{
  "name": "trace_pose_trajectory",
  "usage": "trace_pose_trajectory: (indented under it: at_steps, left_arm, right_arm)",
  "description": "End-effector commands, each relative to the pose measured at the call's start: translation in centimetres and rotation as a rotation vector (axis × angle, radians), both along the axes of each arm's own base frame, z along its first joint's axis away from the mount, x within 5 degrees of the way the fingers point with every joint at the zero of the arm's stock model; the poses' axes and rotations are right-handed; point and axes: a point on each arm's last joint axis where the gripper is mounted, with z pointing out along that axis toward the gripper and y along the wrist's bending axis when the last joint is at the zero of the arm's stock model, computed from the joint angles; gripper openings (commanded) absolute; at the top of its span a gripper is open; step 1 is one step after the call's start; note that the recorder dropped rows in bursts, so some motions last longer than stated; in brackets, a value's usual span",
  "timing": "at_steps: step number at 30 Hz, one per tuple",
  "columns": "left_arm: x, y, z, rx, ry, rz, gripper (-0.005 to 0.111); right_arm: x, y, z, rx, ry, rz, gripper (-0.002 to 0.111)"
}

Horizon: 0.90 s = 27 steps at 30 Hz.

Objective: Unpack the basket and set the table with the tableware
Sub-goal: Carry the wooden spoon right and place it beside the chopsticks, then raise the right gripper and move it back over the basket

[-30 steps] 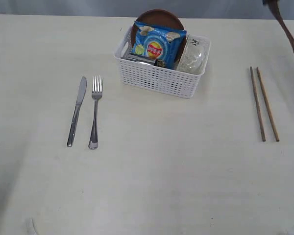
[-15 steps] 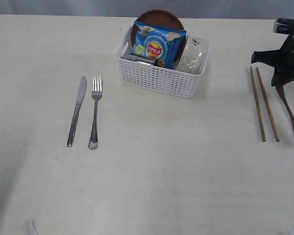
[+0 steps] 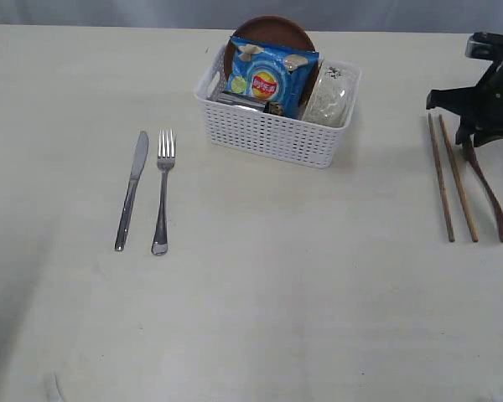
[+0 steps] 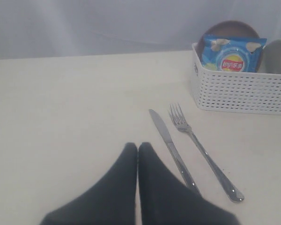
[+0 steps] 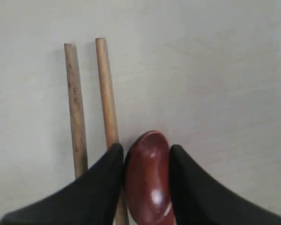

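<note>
spoon point(image 3: 484, 186) shifted, nearer chopsticks point(image 3: 440, 177) (pincer point(image 5: 144, 149) straddling it)

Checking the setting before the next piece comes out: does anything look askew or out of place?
Two things. The wooden spoon lies slanted beside the straighter chopsticks, nearly touching them at one end. And a blue chip packet stands in the basket, though it is a snack, not tableware.
</note>
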Motion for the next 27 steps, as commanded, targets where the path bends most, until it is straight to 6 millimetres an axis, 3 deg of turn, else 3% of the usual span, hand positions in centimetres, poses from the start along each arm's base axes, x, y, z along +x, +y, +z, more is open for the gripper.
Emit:
trace_pose_trajectory:
  at_steps: [1,4,8,10,12,14,18,22,27]
  left_arm:
    - [0.0,0.0,-0.1,0.000,-0.001,-0.004,0.000]
    - [0.0,0.0,-0.1,0.000,-0.001,-0.004,0.000]
    - [0.0,0.0,-0.1,0.000,-0.001,-0.004,0.000]
    - [0.0,0.0,-0.1,0.000,-0.001,-0.004,0.000]
    - [0.0,0.0,-0.1,0.000,-0.001,-0.004,0.000]
    - [0.0,0.0,-0.1,0.000,-0.001,-0.004,0.000]
    - [0.0,0.0,-0.1,0.000,-0.001,-0.004,0.000]
    - [0.0,0.0,-0.1,0.000,-0.001,-0.004,0.000]
    - [0.0,0.0,-0.1,0.001,-0.002,-0.005,0.000]
  right_arm:
    - [0.0,-0.2,0.4,0.004,-0.018,-0.010,0.046]
    - [0.0,0.1,1.8,0.043,-0.068,-0.039,0.046]
    - [0.0,1.8,7.4,0.081,-0.261,0.032,0.046]
    - [-0.2,4.3,10.8,0.126,-0.354,0.173,0.046]
    - [-0.6,8.9,14.6,0.198,-0.416,0.337,0.046]
    - [-0.9,12.2,16.3,0.223,-0.411,0.433,0.046]
    - [-1.7,17.0,18.3,0.159,-0.452,0.524,0.041]
    - [-2.1,19.2,18.7,0.057,-0.436,0.589,0.035]
    - [-2.9,22.4,18.0,0.062,-0.344,0.677,0.035]
